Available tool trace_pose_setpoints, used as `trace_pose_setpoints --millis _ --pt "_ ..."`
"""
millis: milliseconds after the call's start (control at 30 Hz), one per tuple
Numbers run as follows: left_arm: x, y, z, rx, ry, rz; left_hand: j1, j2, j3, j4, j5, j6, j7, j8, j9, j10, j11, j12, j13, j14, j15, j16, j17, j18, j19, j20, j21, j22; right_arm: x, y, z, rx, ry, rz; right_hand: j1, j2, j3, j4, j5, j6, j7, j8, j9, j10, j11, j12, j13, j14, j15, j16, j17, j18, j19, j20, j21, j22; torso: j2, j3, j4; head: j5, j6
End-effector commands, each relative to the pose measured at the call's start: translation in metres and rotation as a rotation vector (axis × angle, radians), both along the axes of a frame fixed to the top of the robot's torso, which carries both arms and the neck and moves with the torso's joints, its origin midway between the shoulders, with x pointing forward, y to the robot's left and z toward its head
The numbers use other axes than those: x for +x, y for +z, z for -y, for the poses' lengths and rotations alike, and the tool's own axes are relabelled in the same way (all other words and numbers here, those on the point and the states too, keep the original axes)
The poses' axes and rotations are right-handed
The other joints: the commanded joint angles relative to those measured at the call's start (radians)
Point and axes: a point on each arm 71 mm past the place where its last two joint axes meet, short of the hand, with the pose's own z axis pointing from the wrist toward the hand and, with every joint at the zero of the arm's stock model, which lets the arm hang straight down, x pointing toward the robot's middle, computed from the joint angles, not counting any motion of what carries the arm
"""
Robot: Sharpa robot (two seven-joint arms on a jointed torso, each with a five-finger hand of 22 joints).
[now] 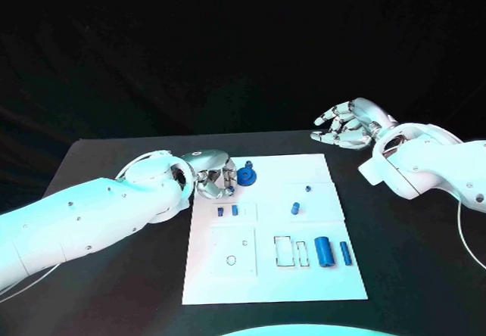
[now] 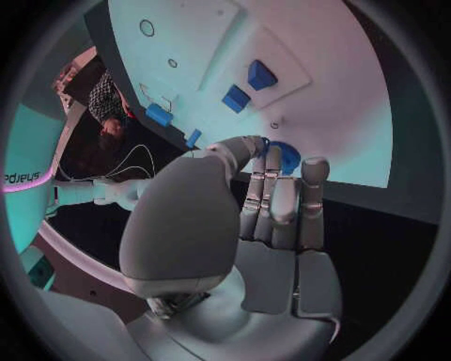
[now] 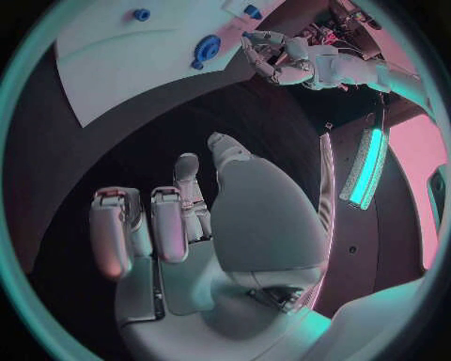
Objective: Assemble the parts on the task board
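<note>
Lying near the far left corner of the task board [image 1: 315,285], a round blue part [image 1: 248,174] is beside a small one between the left hand's [image 1: 213,175] fingertips [image 2: 266,150]; a firm hold cannot be told. Two small blue parts [image 1: 228,210] sit mid-board, another [image 1: 296,208] to their right, and two blue cylinders [image 1: 333,250] stand near the right edge. The right hand [image 1: 351,124] hovers off the board's far right corner over the black table [image 1: 118,296], fingers loosely curled, holding nothing.
</note>
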Motion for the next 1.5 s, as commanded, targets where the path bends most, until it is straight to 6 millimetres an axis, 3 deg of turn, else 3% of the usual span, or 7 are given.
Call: trace_pose_setpoints --millis 33,533,1500 --pt "0.001 -0.004 -0.002 0.017 0.007 -0.040 -0.007 0.000 -0.006 0.000 0.000 0.007 -0.001 -0.006 0.001 0.007 0.002 -0.005 -0.001 0.004 0.000 0.005 -0.001 -0.011 0.001 0.001 0.001 -0.001 0.000 0.000 -0.001 -0.007 0.016 0.007 -0.004 -0.005 0.006 0.002 0.007 0.002 0.004 0.005 -0.001 0.003 -0.004 -0.003 -0.001 0.046 -0.009 -0.006 0.040 0.017 0.064 -0.007 -0.004 0.210 0.002 -0.0016 -0.0008 0.000 0.000" --pt "0.003 -0.011 -0.003 0.035 0.011 -0.066 -0.008 0.000 -0.006 0.000 0.000 0.008 -0.001 -0.007 0.001 0.008 0.001 -0.007 -0.001 0.003 0.000 0.004 -0.003 -0.011 0.001 0.001 0.000 -0.001 0.000 0.000 -0.002 -0.007 0.017 0.006 -0.006 -0.005 0.009 0.001 0.007 0.002 0.004 0.006 -0.001 0.004 -0.004 -0.007 -0.006 0.046 -0.010 -0.007 0.039 0.017 0.064 -0.008 -0.005 0.209 0.002 0.0007 -0.0024 0.002 -0.003" --pt "0.004 -0.017 0.001 0.049 0.005 -0.095 -0.008 0.002 -0.005 -0.002 -0.001 0.012 -0.002 -0.008 0.002 0.013 0.000 -0.010 -0.001 0.003 -0.001 0.004 -0.004 -0.011 -0.001 0.001 -0.001 -0.002 -0.001 0.000 -0.001 -0.007 0.017 0.007 -0.006 -0.005 0.009 0.001 0.007 0.002 0.004 0.006 -0.001 0.004 -0.004 -0.007 -0.006 0.046 -0.010 -0.007 0.039 0.017 0.064 -0.008 -0.005 0.209 0.001 -0.0002 -0.0020 0.000 -0.005"
